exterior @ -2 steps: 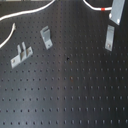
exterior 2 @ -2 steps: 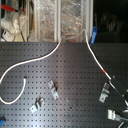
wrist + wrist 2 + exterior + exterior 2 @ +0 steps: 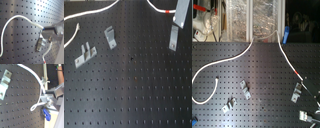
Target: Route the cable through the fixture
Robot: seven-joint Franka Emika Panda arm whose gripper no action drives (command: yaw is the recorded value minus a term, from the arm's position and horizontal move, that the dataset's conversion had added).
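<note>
The white cable (image 3: 222, 64) snakes across the black perforated board and runs to its red band (image 3: 167, 11) (image 3: 297, 74) at the first exterior view's top right. My gripper (image 3: 179, 21) is just past that band, shut on the cable (image 3: 23, 18) (image 3: 37, 79); both wrist views show the cord entering at the fingers (image 3: 53, 28) (image 3: 50, 97) and leaving again. A grey bracket fixture (image 3: 173, 39) (image 3: 40, 43) stands directly beside the gripper. Two more bracket fixtures (image 3: 110, 37) (image 3: 84, 55) stand at the first exterior view's left, apart from the cable.
The black board (image 3: 134, 95) has a regular grid of holes. In the second exterior view, shelves with clutter (image 3: 237, 20) rise behind the board's far edge. A blue clip-like part (image 3: 46, 113) sits near the gripper in the second wrist view.
The red band sits slightly lower in the first exterior view than before. The fixtures have not moved.
</note>
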